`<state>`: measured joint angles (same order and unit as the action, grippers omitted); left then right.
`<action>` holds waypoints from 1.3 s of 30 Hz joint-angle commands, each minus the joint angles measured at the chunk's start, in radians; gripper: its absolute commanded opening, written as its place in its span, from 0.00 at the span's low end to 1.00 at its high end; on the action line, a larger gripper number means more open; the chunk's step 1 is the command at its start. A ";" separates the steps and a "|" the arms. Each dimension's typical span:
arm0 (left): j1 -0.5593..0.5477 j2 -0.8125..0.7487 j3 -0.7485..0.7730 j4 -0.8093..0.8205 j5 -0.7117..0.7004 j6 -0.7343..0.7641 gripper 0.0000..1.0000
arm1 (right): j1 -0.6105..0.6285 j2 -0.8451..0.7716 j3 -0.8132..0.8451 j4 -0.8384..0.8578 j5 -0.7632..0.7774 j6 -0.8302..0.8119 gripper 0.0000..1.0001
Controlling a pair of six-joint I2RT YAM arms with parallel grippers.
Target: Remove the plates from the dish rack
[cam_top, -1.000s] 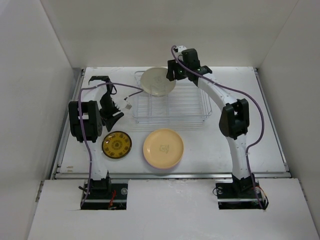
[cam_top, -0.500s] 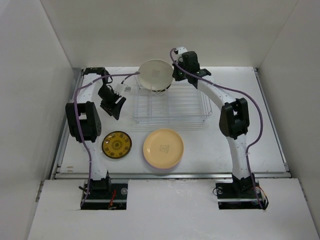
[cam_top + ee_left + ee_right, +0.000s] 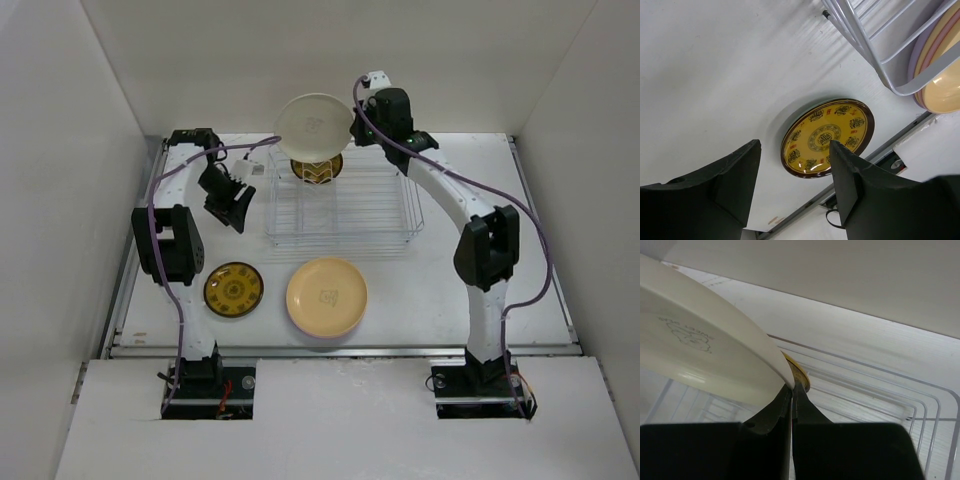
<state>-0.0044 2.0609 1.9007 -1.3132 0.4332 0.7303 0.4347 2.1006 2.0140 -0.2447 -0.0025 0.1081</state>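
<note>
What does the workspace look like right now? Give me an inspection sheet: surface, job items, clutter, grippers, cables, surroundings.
Surface: white table, no spills seen.
Job's things: cream plate is held in the air above the dish rack. One small patterned plate stands at the rack's far end. A yellow patterned plate and a stack of large plates lie on the table in front of the rack.
Clutter: nothing seen.
Grippers: right gripper is shut on the cream plate's rim. Left gripper is open and empty, left of the rack.
Cables: purple cables loop along both arms.
Surroundings: white walls on three sides.
</note>
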 commanded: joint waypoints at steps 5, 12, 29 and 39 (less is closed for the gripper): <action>0.006 -0.134 0.046 -0.055 0.007 -0.089 0.51 | 0.012 -0.190 -0.037 -0.158 -0.156 0.077 0.00; 0.006 -0.156 0.144 0.198 -0.082 -0.248 0.48 | 0.041 -0.339 -0.389 -0.428 -0.519 -0.008 0.00; 0.006 -0.156 0.230 0.290 -0.039 -0.420 0.48 | 0.182 -0.491 -0.721 -0.588 -0.348 -0.024 0.47; -0.029 -0.156 0.230 0.261 -0.030 -0.358 0.48 | 0.203 -0.517 -0.634 -0.610 -0.243 -0.004 0.62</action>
<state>-0.0105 1.9583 2.0968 -1.0382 0.3820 0.3412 0.6300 1.6291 1.3075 -0.8474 -0.3080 0.0864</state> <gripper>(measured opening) 0.483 0.622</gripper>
